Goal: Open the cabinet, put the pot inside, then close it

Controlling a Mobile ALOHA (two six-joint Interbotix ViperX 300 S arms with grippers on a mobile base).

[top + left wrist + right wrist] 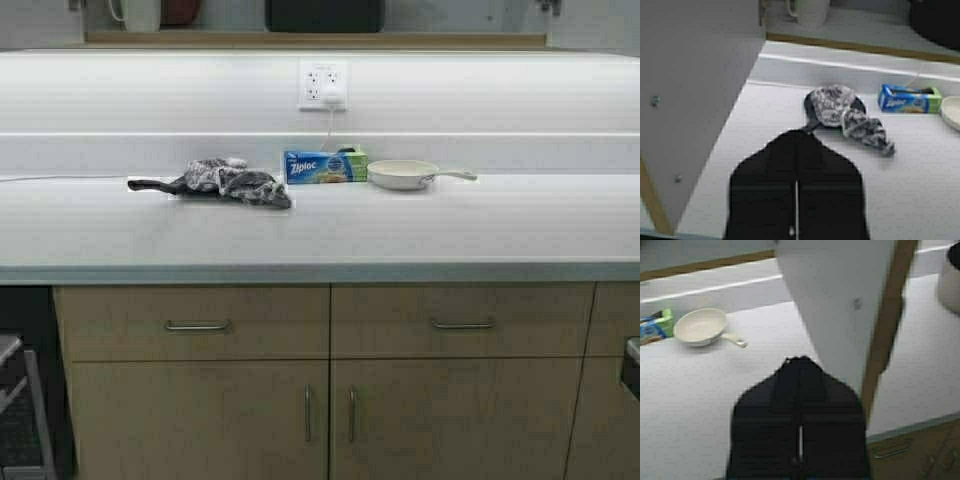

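The cabinet shows only as its tan bottom edge (300, 40) and a strip of its lower shelf at the top of the high view. Both its doors hang open. The left door's grey inner face (690, 100) is beside my left gripper (799, 134). The right door (845, 305) is close beside my right gripper (800, 361). Both grippers are shut and empty above the counter, and a bit of each shows at the sides of the high view. The black pot (323, 14) stands inside the cabinet on its shelf, mostly cut off. It also shows dark in the left wrist view (935, 22).
On the white counter (320, 235) lie a black pan under a grey cloth (225, 182), a blue Ziploc box (322, 166) and a cream frying pan (405, 174). A mug (140, 12) stands in the cabinet. Base cabinets and drawers (330, 380) are below.
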